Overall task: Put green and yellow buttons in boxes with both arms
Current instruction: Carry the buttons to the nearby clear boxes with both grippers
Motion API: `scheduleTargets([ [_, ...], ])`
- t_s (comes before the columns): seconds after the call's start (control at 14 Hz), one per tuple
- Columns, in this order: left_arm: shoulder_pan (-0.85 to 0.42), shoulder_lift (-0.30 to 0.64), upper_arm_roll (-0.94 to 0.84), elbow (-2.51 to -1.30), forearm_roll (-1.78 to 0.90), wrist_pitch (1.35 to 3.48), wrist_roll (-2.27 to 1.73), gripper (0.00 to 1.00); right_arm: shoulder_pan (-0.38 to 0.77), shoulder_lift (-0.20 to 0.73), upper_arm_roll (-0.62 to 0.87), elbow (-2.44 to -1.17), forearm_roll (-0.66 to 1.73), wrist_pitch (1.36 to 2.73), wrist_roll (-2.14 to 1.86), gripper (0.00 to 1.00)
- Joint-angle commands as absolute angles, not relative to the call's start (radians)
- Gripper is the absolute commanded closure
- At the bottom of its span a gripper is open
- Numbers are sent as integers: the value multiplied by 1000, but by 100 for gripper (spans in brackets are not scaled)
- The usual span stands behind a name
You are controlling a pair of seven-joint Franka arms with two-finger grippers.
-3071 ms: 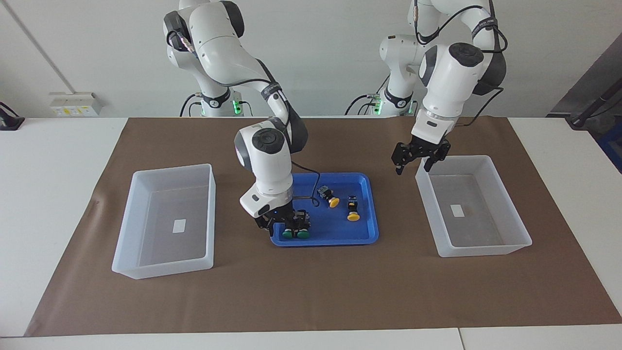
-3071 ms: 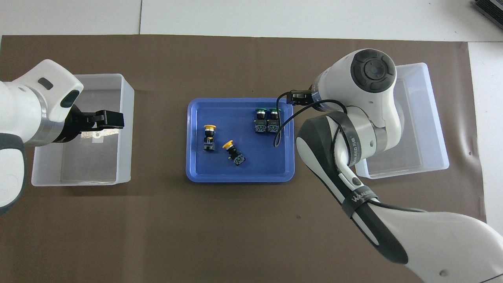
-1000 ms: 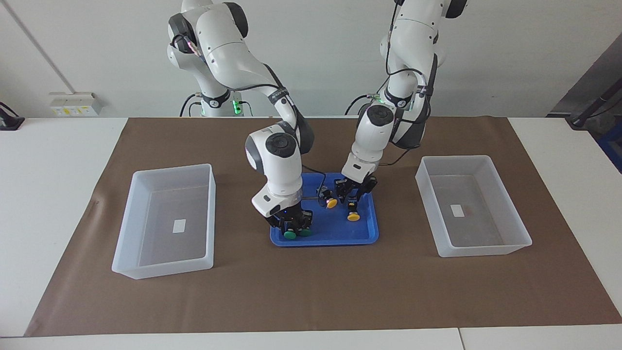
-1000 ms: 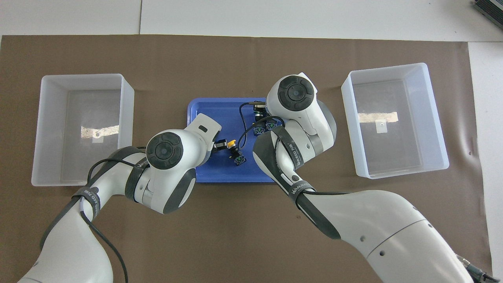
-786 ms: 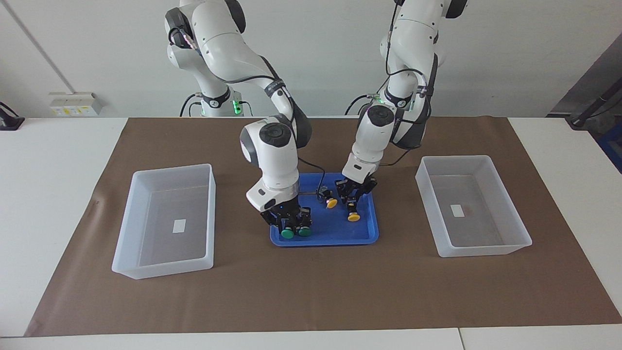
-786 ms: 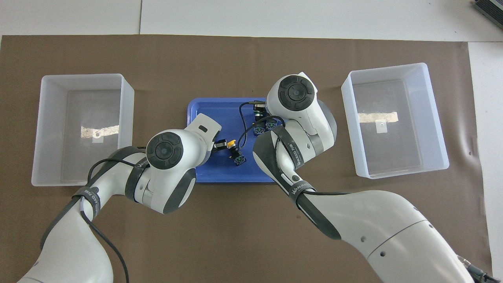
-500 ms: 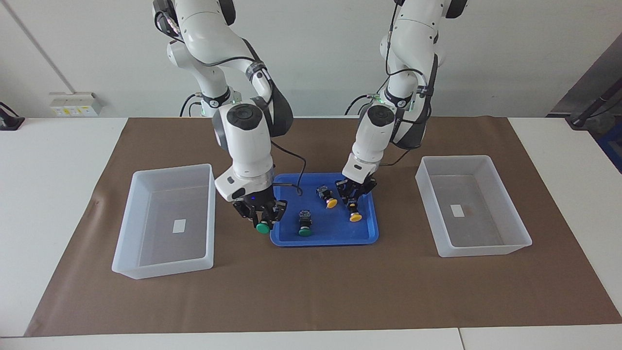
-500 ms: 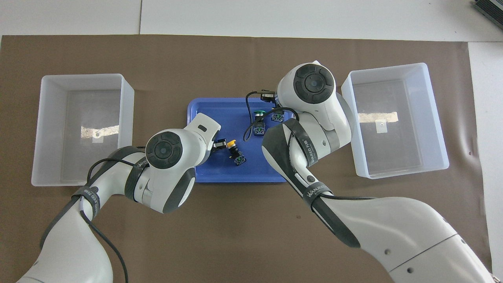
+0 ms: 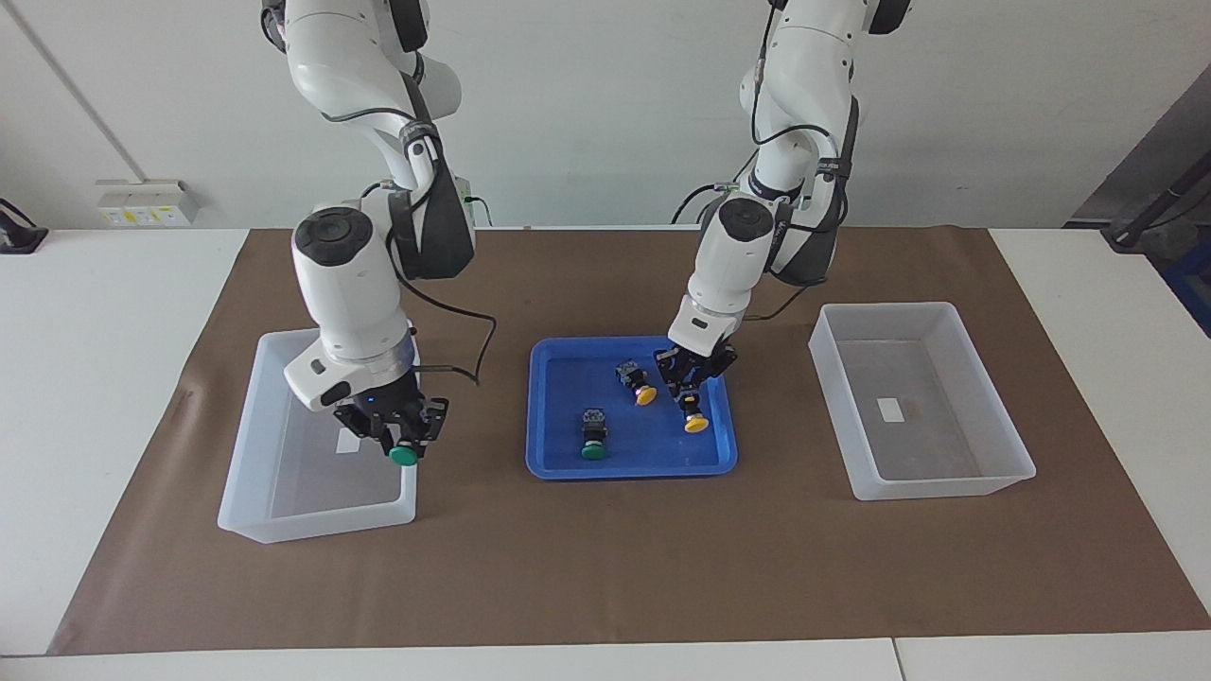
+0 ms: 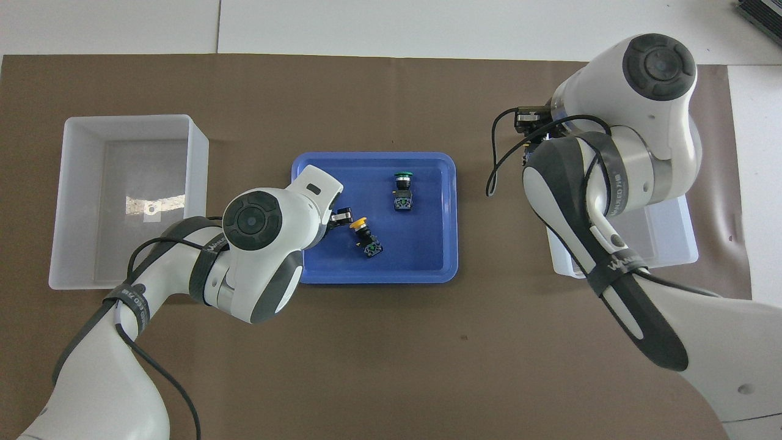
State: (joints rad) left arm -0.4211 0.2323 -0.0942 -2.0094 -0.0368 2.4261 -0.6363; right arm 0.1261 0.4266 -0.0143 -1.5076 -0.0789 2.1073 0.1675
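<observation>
Over the blue tray (image 9: 719, 454), which lies mid-counter on the brown mat (image 9: 605, 567), the left tool (image 9: 691, 392) is down and clamped on a yellow button (image 9: 694, 423) at the tray's end toward the left arm. Just beside it, a second yellow button (image 9: 641, 389) lies in the tray, and a green button (image 9: 593, 441) lies in the tray farther from the robots. The right tool (image 9: 397, 437) is clear of the tray, up over the box (image 9: 248, 515) at the right arm's end of the counter, clamped on the other green button (image 9: 405, 455). The second box (image 9: 946, 487) stands off the tray's other end, toward the left arm.
</observation>
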Motion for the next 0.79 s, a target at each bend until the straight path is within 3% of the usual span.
scheduleTargets([
  [0.0,-361,147,-91,-1936,-49,2245,-626,100,51,417,0,-1499,-66,2085,17,100],
  [0.29,-243,138,-97,-1819,-51,2086,-615,100,2,445,-2,-1509,-64,2115,-84,100],
  [0.71,26,83,-87,-1842,-86,2028,-457,100,-48,569,-2,-1508,12,2238,-144,100],
])
